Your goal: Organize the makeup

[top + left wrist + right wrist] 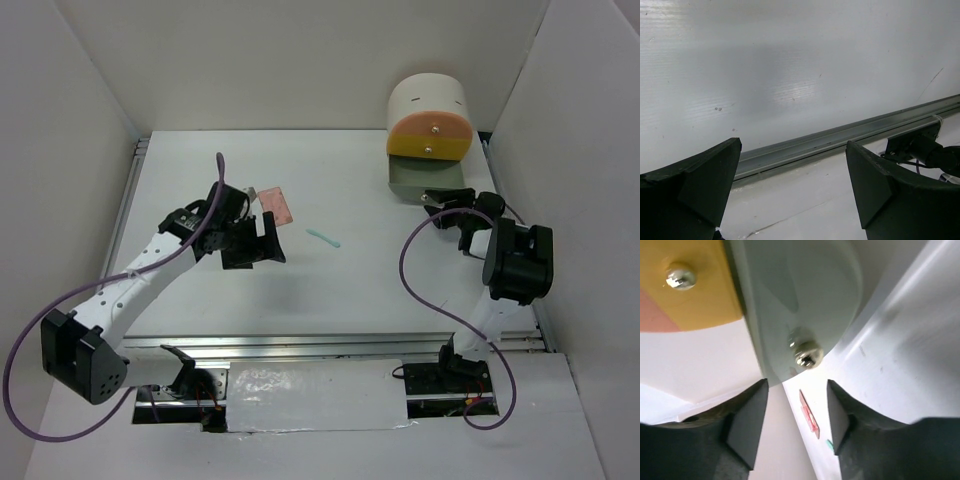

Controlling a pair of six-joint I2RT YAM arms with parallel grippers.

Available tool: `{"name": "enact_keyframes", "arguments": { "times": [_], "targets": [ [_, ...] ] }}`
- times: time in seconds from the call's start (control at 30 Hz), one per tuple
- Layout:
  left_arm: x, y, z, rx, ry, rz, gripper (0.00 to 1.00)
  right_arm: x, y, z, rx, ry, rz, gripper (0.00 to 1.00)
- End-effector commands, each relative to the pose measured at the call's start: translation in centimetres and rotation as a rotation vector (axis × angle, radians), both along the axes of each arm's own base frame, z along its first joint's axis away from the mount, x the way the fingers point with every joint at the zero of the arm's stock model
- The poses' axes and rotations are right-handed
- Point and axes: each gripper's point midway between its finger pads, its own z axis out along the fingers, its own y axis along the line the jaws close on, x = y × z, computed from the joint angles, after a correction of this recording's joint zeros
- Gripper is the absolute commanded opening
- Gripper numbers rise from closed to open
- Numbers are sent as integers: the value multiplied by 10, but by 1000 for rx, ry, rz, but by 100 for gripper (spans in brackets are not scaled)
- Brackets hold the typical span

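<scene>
While my left tool (262, 240) hung open beside the pink palette (276, 206) in the top view, its wrist view showed table and metal rail between the jaws. My right tool (797, 407) stood parted, gripping nothing, below the drawer knob (807, 352); with the drawer (430, 182) out, I judged more work at the drawer unit came next.

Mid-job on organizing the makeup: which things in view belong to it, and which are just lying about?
Belongs to the job:
pink palette
mint-green stick
Both lie loose on the table.

Not makeup:
round drawer unit, its grey bottom drawer pulled out
purple cables
metal rail at the near edge
</scene>
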Motion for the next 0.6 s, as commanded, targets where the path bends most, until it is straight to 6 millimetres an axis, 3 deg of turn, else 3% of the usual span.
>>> {"name": "enact_keyframes", "arguments": {
  "times": [0.0, 0.13, 0.17, 0.23, 0.27, 0.33, 0.37, 0.4, 0.43, 0.47, 0.5, 0.53, 0.57],
  "targets": [
    [0, 4, 10, -14, -29, 37, 100, -8, -1, 28, -43, -68, 17, 59],
    [2, 12, 1, 28, -5, 90, 99, -19, 11, 56, -88, -118, 64, 76],
    [1, 14, -4, 45, 17, 110, 99, -24, 23, 56, -113, -107, 108, 81],
    [6, 18, -10, 76, 37, 158, 100, -26, 38, 82, -187, -146, 145, 82],
    [6, 20, -13, 91, 50, 172, 99, -29, 67, 88, -262, -169, 222, 83],
    [12, 22, -16, 111, 72, 220, 99, -36, 99, 87, -351, -115, 294, 83],
    [14, 26, -18, 136, 82, 241, 99, -43, 142, 91, -442, -105, 434, 83],
    [18, 26, -13, 136, 77, 259, 99, -41, 153, 76, -516, -47, 464, 82],
    [20, 27, -17, 156, 99, 284, 99, -29, 172, 96, -581, -74, 516, 82],
    [23, 33, -17, 188, 93, 307, 99, -28, 186, 88, -677, -67, 608, 82],
    [23, 39, -11, 212, 99, 330, 99, -50, 211, 36, -702, 109, 762, 82],
    [24, 44, -13, 238, 116, 356, 99, -35, 221, 52, -773, 94, 779, 82],
    [26, 52, -13, 270, 111, 378, 99, -49, 221, 32, -851, 186, 869, 82]
  ]
}}
